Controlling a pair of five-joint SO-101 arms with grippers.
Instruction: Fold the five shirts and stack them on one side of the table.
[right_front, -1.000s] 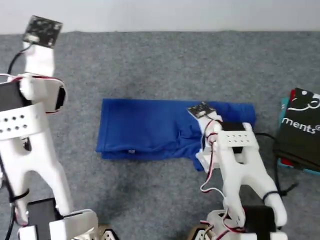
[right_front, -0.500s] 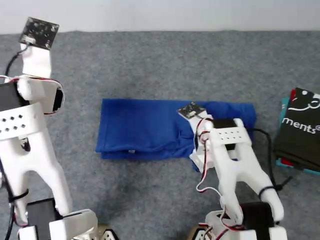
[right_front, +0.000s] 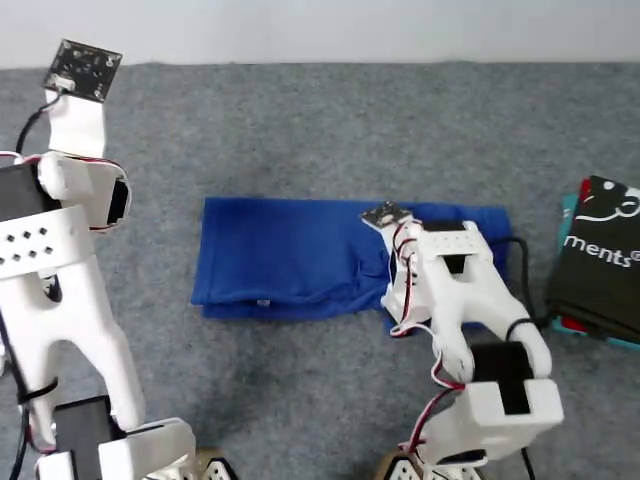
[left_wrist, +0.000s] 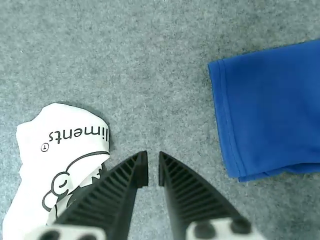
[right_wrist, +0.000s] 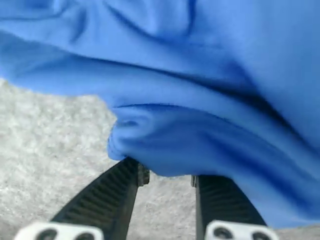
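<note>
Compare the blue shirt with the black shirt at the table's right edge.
Shape: the blue shirt is spread as a long band with a loose flap at its near edge; the black shirt is a compact folded block. Place: the blue shirt lies mid-table; the black shirt tops a stack of coloured layers. Look: the blue shirt shows plain cloth; the black shirt carries white print. Both lie flat.

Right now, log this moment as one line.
left gripper: shut, over table | right gripper: open, at edge of blue shirt | black shirt: at table's side
</note>
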